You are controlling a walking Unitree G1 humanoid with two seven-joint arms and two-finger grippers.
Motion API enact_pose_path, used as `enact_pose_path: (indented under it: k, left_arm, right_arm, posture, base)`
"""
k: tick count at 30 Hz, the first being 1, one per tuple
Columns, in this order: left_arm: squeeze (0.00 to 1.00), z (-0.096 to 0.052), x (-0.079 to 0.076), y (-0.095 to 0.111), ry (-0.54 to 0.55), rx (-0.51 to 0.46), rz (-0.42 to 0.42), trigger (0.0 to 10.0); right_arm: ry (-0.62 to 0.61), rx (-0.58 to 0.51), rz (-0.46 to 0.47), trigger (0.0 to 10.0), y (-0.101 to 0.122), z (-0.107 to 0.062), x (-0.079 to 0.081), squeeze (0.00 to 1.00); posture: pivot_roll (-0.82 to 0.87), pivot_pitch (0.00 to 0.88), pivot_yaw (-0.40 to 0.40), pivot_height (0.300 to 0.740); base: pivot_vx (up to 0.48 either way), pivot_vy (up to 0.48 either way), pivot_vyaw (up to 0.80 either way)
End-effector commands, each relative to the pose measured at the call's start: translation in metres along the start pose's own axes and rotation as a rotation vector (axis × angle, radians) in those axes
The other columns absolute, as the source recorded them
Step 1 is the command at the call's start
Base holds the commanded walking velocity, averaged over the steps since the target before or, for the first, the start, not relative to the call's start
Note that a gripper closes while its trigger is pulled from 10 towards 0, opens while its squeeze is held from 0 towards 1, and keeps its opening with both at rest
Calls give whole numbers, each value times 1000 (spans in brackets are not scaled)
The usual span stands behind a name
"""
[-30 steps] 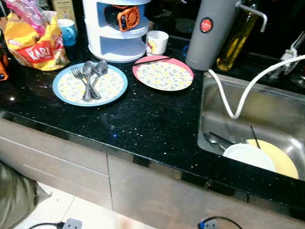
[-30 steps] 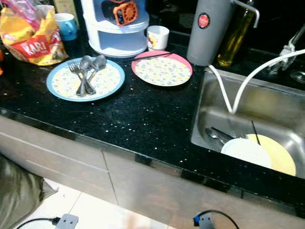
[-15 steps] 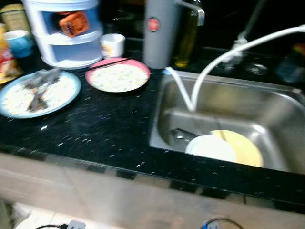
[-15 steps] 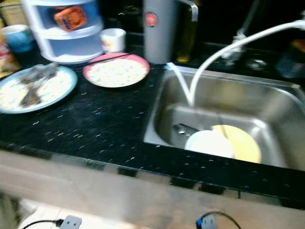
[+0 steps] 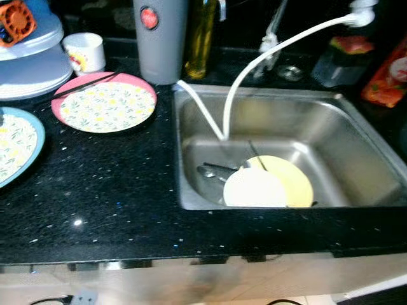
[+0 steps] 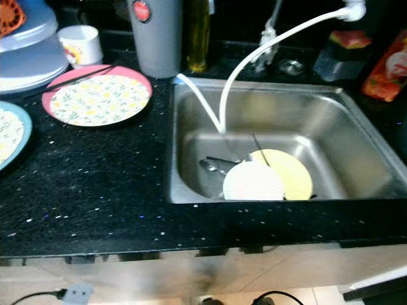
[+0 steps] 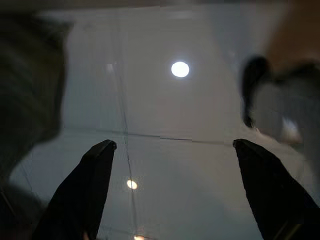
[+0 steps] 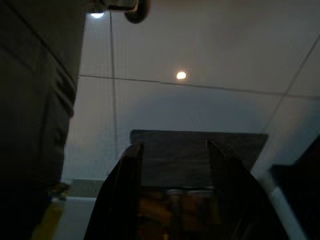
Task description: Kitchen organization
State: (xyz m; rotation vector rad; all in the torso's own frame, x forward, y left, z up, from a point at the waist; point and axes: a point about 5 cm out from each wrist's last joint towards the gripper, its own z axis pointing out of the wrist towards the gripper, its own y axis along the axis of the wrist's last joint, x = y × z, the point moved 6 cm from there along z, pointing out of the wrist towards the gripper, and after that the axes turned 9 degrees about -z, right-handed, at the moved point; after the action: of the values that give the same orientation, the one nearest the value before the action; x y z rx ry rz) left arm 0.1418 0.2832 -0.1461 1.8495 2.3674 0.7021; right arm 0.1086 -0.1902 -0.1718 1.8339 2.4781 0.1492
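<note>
Approach step, I judge — both arms are moving, left gripper [image 7: 170, 190] spread, right gripper [image 8: 172, 170] parted, empty. White plate [image 5: 254, 188] over yellow plate [image 5: 289, 180] in sink [image 5: 331, 136], centre-right; next: reach down.

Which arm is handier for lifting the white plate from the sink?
Right, probably: the white plate sits right of centre in the sink. Left gripper and right gripper both are moving, open.

Pink-rimmed floral plate [image 5: 105, 106], speckled black counter [image 5: 108, 190]
</note>
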Motion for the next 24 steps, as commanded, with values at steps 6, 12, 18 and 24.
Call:
enact_pose_path:
  k: [6,12,18,24]
  left_arm:
    - [0,0,-3,-10,9,46,-95,10000]
    - [0,-1,-13,-15,-13,70,-86,10000]
    - [0,-2,-17,-21,-22,87,-55,10000]
    - [0,-2,-19,-24,-28,97,-37,10000]
  right_arm:
    - [13,29,-21,10000,-9,0,2,0]
    - [12,29,-35,10000,-9,0,1,0]
    - [15,35,-41,10000,-11,0,2,0]
    - [15,43,-48,10000,-13,0,1,0]
  posture:
    - [153,87,-61,740]
    - [148,87,-59,740]
    - [143,89,-59,740]
    - [132,79,-65,740]
  base:
    - [0,0,0]
    - [-286,0,0]
    - [-366,0,0]
    - [-369,0,0]
